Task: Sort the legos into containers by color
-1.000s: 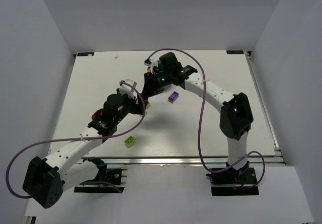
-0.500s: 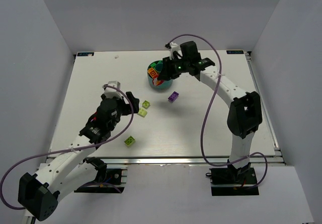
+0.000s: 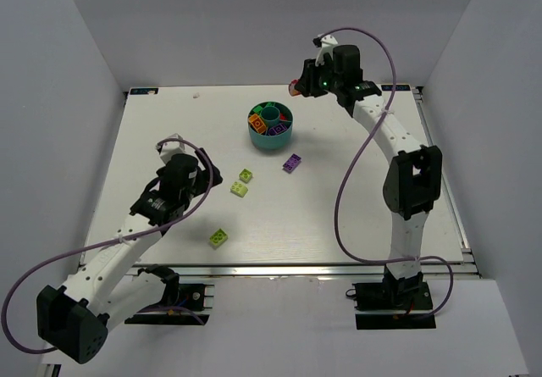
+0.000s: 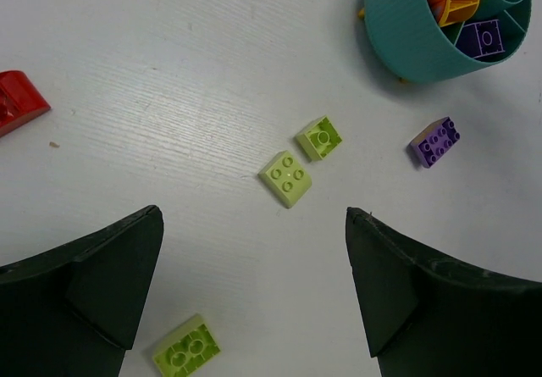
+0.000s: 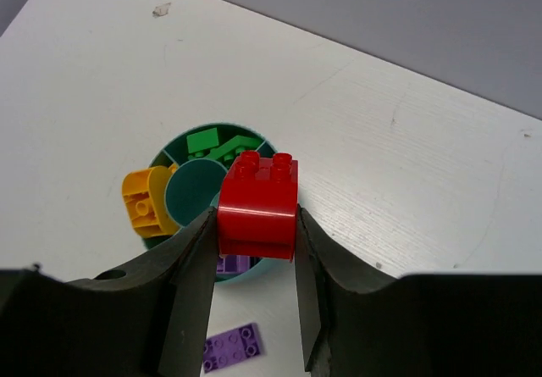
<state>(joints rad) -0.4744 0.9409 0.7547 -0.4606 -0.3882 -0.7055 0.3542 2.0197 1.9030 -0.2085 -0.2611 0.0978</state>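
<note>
right gripper (image 5: 254,229) farther back, glossy red lego (image 5: 257,201)

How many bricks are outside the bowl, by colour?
Lime bricks: 3
Purple brick: 1
Red bricks: 2, one in the right hand, one loose, cropped in the left wrist view
Total: 6

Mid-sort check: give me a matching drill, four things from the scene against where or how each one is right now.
Things
1. left claw
2. right claw
3. loose purple brick
4. dark green bricks

Places or states
A. inside a compartment of the teal bowl
B. lying on the table near the bowl
C. open, holding nothing
D. shut on a red brick

Pairs: 1-C, 2-D, 3-B, 4-A
</note>
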